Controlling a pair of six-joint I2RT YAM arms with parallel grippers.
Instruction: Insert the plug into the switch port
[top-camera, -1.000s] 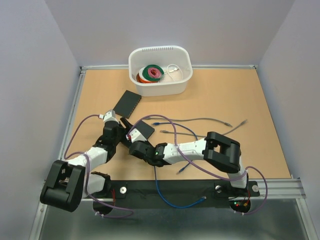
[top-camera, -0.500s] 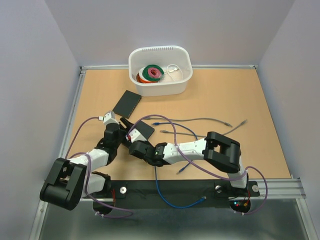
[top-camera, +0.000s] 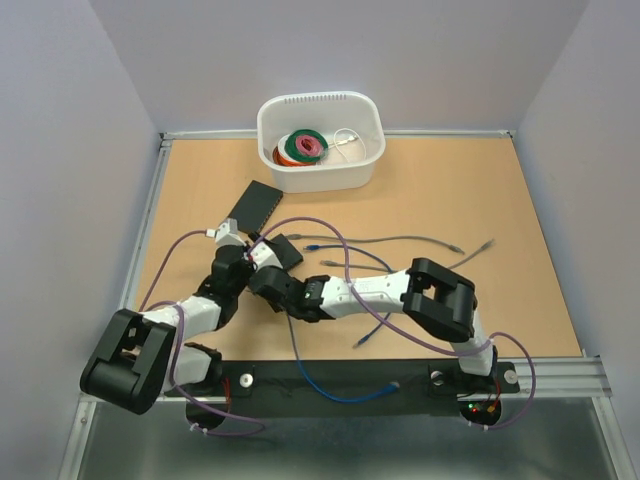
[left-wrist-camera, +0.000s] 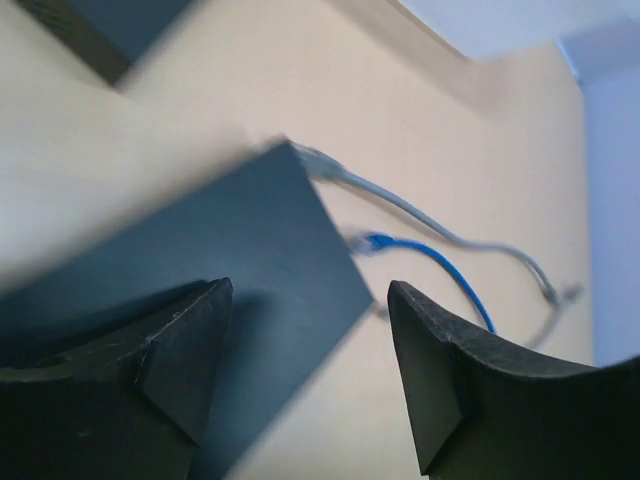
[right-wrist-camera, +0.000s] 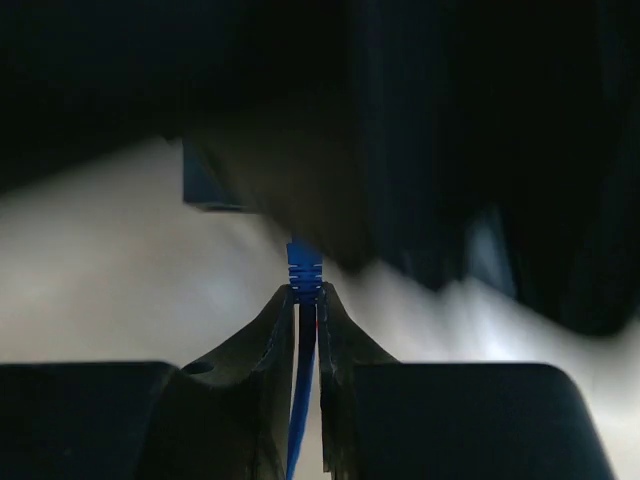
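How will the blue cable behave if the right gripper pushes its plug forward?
Probably floppy: the blue cable trails in a loose curve behind the right gripper, so it should drag along easily. Only a short plug stub shows past the shut gripper, so that part likely won't buckle.

a tan wooden table (top-camera: 480, 190) carries a white tub (top-camera: 320, 178), a flat black switch (top-camera: 255, 205) and loose grey cables (top-camera: 420, 239).

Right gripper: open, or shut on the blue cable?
Shut. In the right wrist view, the right gripper has its fingertips pinched on the blue cable, just behind the plug.
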